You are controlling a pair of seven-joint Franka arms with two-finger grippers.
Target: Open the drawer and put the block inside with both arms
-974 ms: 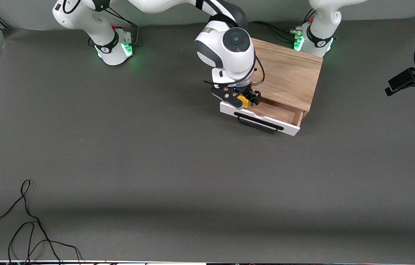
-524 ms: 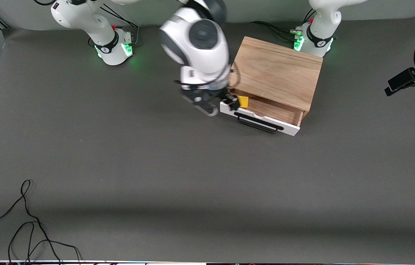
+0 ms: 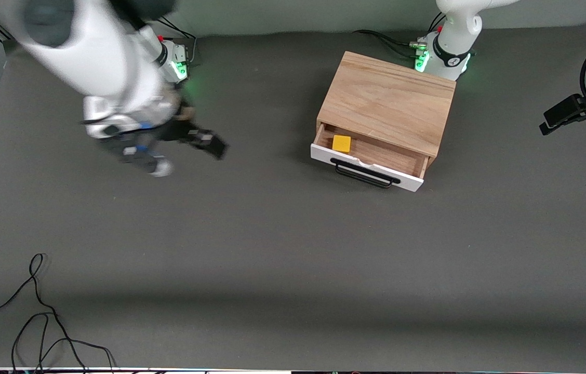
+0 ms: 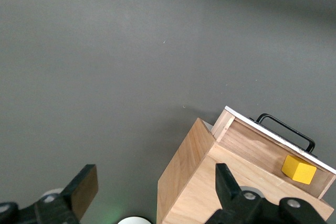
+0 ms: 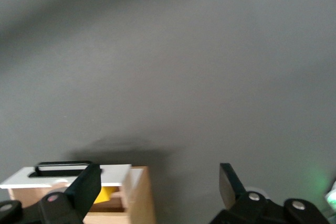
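Nothing between the wide-apart fingers of the right gripper [image 3: 186,156], up over the table [image 3: 272,249] toward the right arm's end, well apart from the drawer [image 3: 371,179]. Likewise spread and empty at the left gripper [image 4: 155,187], waiting off to the side of the wooden box [image 3: 389,101]. Inside the open drawer, at its corner toward the right arm's end: the block [image 3: 341,143]. Looks like the placing step done; calls next, at most, for pushing the drawer shut by the handle [image 3: 363,175].

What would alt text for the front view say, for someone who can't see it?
A small yellow block lies in the open drawer of a wooden box on a grey table. The right gripper, open and empty, hangs over the table near the right arm's base.
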